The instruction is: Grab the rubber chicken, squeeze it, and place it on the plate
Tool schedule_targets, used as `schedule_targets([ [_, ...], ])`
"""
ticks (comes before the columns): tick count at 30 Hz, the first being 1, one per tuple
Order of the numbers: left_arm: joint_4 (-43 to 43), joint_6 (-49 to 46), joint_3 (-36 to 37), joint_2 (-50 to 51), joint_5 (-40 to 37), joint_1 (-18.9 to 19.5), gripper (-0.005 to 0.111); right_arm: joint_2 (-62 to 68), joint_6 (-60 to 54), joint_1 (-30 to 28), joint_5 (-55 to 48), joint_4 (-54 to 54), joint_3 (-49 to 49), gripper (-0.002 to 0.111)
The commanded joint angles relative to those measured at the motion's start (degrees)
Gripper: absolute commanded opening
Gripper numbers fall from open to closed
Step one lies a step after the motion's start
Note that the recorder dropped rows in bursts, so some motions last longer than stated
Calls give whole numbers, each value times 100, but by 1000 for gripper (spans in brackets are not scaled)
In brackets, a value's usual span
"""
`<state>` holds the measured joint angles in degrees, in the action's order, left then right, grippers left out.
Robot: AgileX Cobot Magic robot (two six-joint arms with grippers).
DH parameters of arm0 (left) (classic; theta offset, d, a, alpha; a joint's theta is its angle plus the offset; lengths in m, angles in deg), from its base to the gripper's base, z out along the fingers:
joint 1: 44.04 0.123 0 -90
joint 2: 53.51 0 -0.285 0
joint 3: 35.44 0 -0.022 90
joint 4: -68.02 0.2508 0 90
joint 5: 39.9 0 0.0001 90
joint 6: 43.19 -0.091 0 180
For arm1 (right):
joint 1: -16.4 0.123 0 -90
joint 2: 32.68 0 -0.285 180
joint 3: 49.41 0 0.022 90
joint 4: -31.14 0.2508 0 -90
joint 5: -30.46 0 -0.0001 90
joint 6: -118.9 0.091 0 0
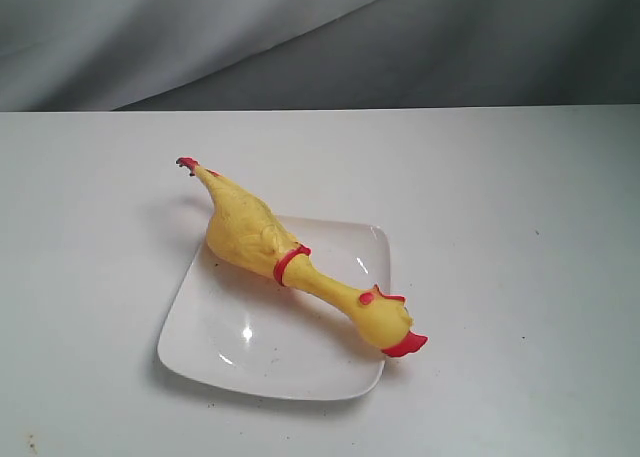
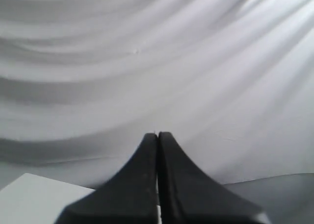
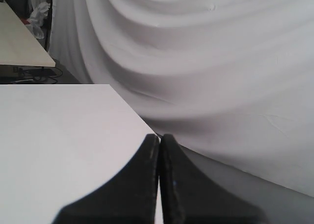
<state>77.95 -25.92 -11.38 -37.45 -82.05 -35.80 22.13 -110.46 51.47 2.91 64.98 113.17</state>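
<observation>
The yellow rubber chicken lies slantwise across the white square plate in the exterior view. Its red feet stick out past the plate's far left corner and its red-beaked head hangs over the near right edge. Neither arm shows in the exterior view. My left gripper is shut with nothing between its black fingers, facing the grey cloth backdrop. My right gripper is also shut and empty, held over the table's edge. Neither wrist view shows the chicken or the plate.
The white table stretches around the plate on all sides. A draped grey cloth hangs behind its far edge. Another table stands far off in the right wrist view.
</observation>
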Motion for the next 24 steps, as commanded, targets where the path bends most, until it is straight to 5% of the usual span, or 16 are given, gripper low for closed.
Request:
schedule_targets([
  [1, -745, -418, 856, -30, 857, 252, 0, -21, 52, -26, -7, -9, 20, 0],
  [15, -1259, -1327, 3608, -30, 3625, 252, 0, -21, 52, -26, -7, -9, 20, 0],
  [24, -1241, -1389, 4501, -56, 3798, 252, 0, -21, 52, -26, -7, -22, 20, 0],
])
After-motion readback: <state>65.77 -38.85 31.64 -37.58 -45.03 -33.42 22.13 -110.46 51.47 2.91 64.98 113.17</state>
